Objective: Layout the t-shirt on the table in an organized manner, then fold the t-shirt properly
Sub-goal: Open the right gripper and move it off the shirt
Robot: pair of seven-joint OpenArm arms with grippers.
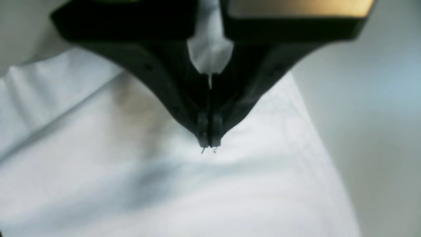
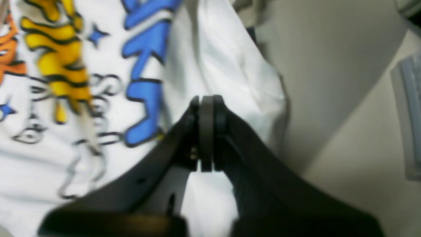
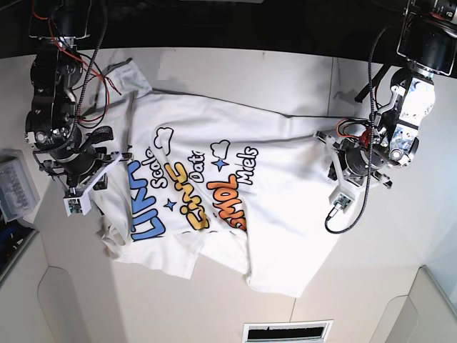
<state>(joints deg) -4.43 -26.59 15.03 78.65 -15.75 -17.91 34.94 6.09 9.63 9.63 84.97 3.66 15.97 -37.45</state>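
Note:
The white t-shirt point(image 3: 214, 193) lies spread on the table point(image 3: 235, 71) with its blue, yellow and orange lettering facing up; its lower edge is rumpled and partly folded. My left gripper point(image 1: 209, 144) is shut on a pinch of plain white t-shirt point(image 1: 98, 164) cloth, and it sits at the shirt's right edge in the base view point(image 3: 330, 151). My right gripper point(image 2: 206, 102) is shut on the t-shirt point(image 2: 213, 65) fabric beside the blue letters, at the shirt's left edge in the base view point(image 3: 107, 161).
A small grey tray point(image 3: 16, 189) sits at the table's left edge, also seen as a grey tray point(image 2: 408, 115) in the right wrist view. A white vent point(image 3: 285, 332) lies at the near edge. Bare table point(image 1: 378, 115) runs along the shirt's side.

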